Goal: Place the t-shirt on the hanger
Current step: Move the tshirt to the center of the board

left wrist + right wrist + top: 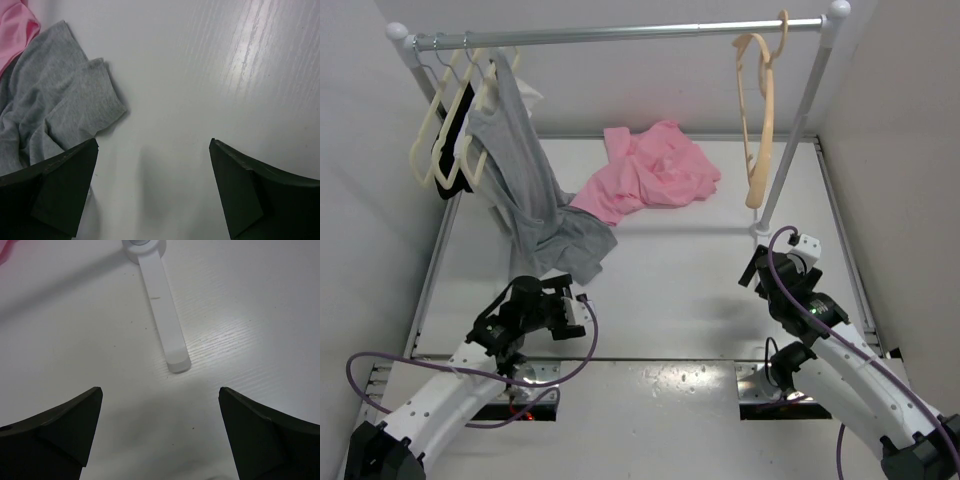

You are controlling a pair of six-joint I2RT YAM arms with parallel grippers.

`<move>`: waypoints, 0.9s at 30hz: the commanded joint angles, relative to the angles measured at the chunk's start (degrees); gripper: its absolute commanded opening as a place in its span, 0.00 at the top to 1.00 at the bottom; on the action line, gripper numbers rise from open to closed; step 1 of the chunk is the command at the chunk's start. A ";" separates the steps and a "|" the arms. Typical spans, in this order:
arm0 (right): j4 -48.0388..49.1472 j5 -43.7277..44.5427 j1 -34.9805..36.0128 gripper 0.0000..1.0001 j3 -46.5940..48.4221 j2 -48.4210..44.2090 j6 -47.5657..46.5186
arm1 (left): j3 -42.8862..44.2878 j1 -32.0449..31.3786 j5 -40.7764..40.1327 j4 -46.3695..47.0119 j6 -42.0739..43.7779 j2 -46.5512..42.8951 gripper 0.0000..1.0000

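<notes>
Both spread, empty: left hand [153, 150], right hand [160, 392]. My worry: left catches gray garment [535, 215] lying against pink t-shirt [655, 170]; peach hanger [757, 110], hooked on rail [620, 33], swings off if tugged.

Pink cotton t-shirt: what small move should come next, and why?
Probably ease the left gripper forward toward the pink cotton t-shirt: its fingers are open and empty, the shirt lies untouched on the table, and the peach-beige plastic hanger hangs bare.
</notes>
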 commanded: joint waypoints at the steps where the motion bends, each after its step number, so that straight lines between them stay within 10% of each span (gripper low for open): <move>1: 2.00 0.16 0.22 0.00 0.75 0.10 -0.28 | 1.58 0.66 0.44 0.82 -1.15 0.08 0.00; 12: 2.00 0.16 0.22 0.00 0.75 0.10 -0.28 | 3.43 0.66 1.59 0.20 1.39 5.53 0.00; 19: 2.00 0.77 0.22 0.00 0.75 -0.42 -0.28 | 13.68 0.14 2.98 -1.63 -11.61 16.85 0.41; 27: -0.28 4.03 0.22 0.00 0.75 -5.52 0.94 | 17.92 -12.31 -2.89 -2.35 -9.77 22.57 0.40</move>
